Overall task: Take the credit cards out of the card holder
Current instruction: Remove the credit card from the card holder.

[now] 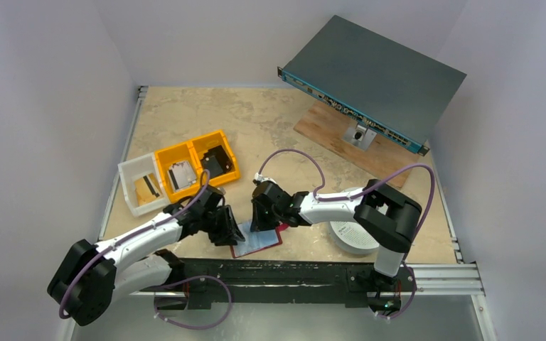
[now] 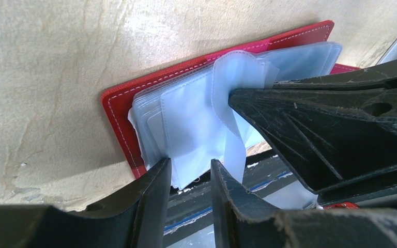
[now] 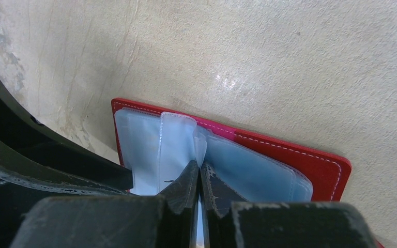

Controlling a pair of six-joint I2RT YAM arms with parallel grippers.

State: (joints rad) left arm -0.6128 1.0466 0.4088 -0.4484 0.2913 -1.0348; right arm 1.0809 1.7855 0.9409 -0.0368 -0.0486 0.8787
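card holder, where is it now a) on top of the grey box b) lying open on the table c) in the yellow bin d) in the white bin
b, the card holder lies open on the table, its pale sleeves fanned up.

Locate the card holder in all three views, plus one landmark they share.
Top external: card holder open on the table, near edge, centre.
Left wrist: card holder mid-frame, red cover behind pale sleeves.
Right wrist: card holder lower centre to right.
Shared landmark: right hand closed on one raised sleeve.
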